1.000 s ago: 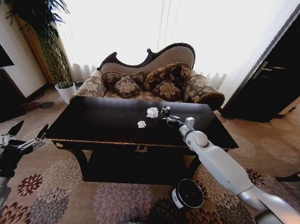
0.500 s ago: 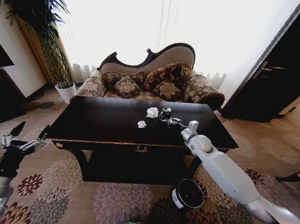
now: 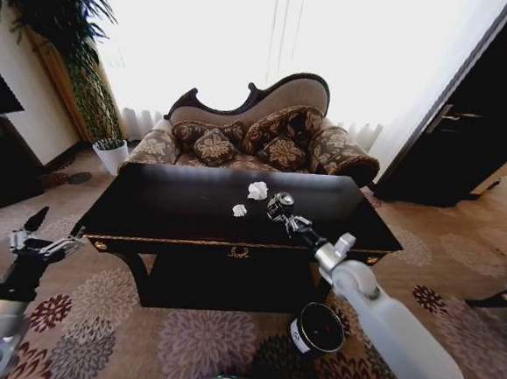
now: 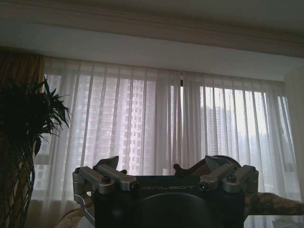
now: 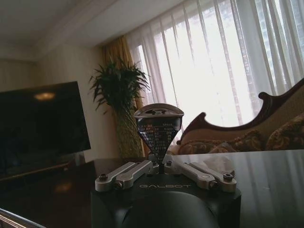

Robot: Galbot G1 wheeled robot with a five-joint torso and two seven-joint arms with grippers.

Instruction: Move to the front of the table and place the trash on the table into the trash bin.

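Can (image 3: 280, 204): small, dark, clamped between the closed fingers of the right gripper (image 3: 282, 211) and held just above the table (image 3: 146, 212), right of centre. Two paper wads (image 3: 258, 190) are left on the tabletop, farther back. Trash bin (image 3: 318, 327) is set on the carpet near the front right leg. Left gripper (image 3: 46, 242) is held spread and empty, low at the near left. Advice: the can is best kept firmly pinched, carried clear of the table edge, and released only once centred over the bin mouth.
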